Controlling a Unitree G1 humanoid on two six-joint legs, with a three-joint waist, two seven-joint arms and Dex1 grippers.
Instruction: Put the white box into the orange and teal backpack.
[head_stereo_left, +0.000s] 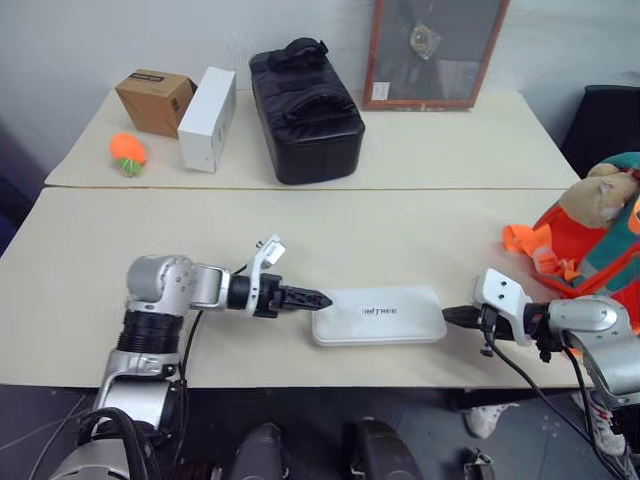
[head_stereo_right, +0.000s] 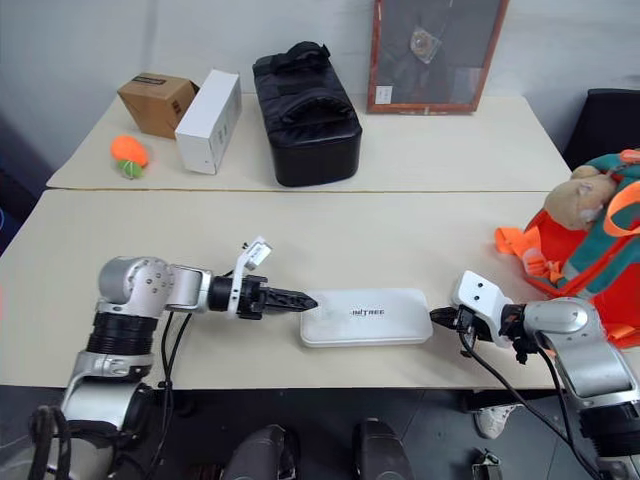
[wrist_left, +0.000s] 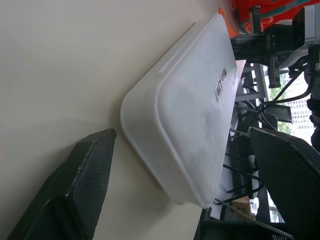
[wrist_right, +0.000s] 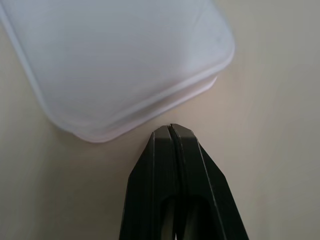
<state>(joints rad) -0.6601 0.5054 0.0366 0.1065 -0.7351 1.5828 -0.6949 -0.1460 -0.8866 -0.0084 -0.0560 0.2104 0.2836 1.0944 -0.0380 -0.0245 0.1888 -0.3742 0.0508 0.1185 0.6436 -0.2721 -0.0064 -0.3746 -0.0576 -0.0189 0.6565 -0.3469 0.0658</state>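
The white box (head_stereo_left: 378, 315) lies flat near the front edge of the near table, lettering up. My left gripper (head_stereo_left: 318, 299) points at its left short end, open, with that end (wrist_left: 185, 125) just ahead between the two fingers (wrist_left: 90, 185); nothing is gripped. My right gripper (head_stereo_left: 450, 316) is shut and empty, its tips (wrist_right: 170, 129) just short of the box's right end (wrist_right: 115, 65). The orange and teal backpack (head_stereo_left: 580, 250) sits at the table's right edge, with a tan plush toy (head_stereo_left: 600, 198) on top and orange straps spilling toward the box.
On the far table stand a black duffel bag (head_stereo_left: 305, 105), a tall white carton (head_stereo_left: 208, 118), a brown cardboard box (head_stereo_left: 155, 100) and an orange ball (head_stereo_left: 128, 152). A framed picture (head_stereo_left: 435, 50) leans on the wall. A seam (head_stereo_left: 300, 188) divides the two tables.
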